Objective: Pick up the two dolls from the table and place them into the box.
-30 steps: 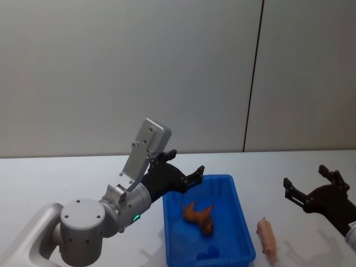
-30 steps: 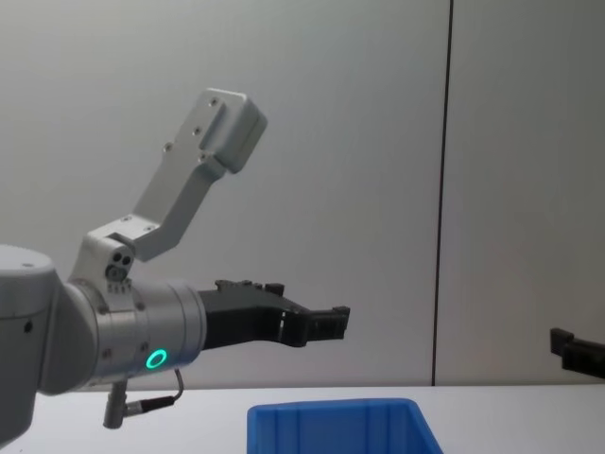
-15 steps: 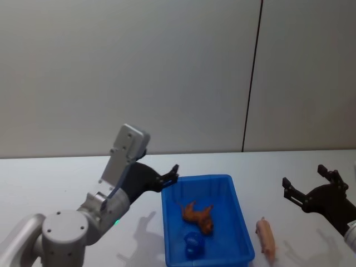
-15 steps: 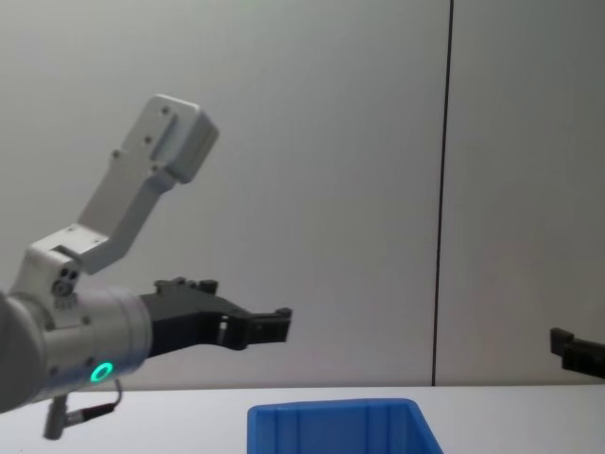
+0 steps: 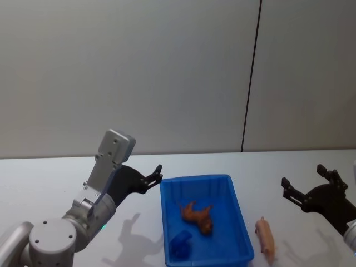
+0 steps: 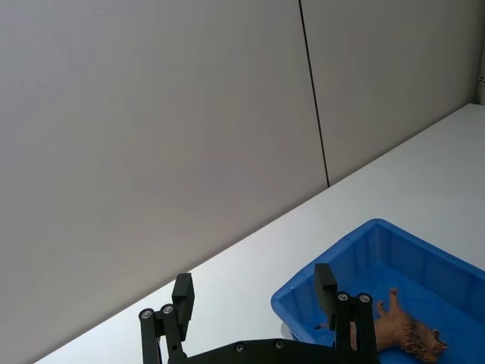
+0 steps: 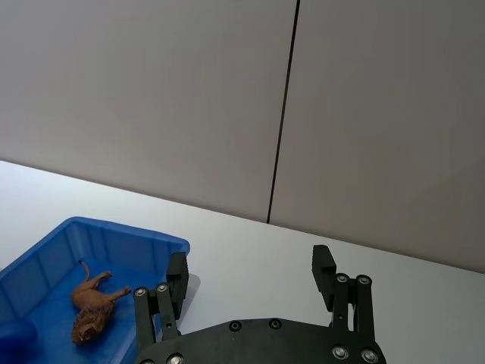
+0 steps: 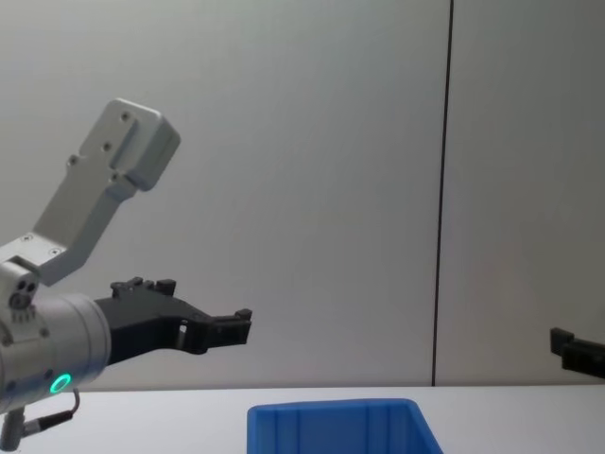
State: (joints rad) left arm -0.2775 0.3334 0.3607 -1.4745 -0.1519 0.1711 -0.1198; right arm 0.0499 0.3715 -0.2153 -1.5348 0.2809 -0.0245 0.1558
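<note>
- One doll down, one to go: the brown lion doll [image 5: 198,216] lies on its side on the floor of the blue box [image 5: 194,179], about mid-box.
- The second, the pink doll [image 5: 266,238], lies on the white surface [image 5: 55,178] just beside the box's right wall, toward the near edge. It is clear of the wall and untouched.
- Change over the last second: the left pincer [image 5: 154,175] has pulled back off the box. It hung over the box's far left corner. Now it is clear of the rim, above bare surface to the box's left, tips pointing toward that corner. Its fingers are spread with nothing between them.
- The lion doll has not shifted in that time.
- A small blue object [image 5: 179,243] on the box floor has slid leftward along the near wall and now sits by the near left corner. Too unclear to name.
- The right pincer [image 5: 305,178] hangs above the surface toward the right edge, farther back than the pink doll and to its right. Fingers spread, empty. No movement noted over the second.
- Reading: the left arm's drop-off looks finished and it is getting out of the way, which leaves the box mouth free.
- Likely next step: the right arm takes the pink doll, being the nearer. The doll lies lengthwise close to the wall, so the fingers would need to straddle its narrow body without catching the rim.
</note>
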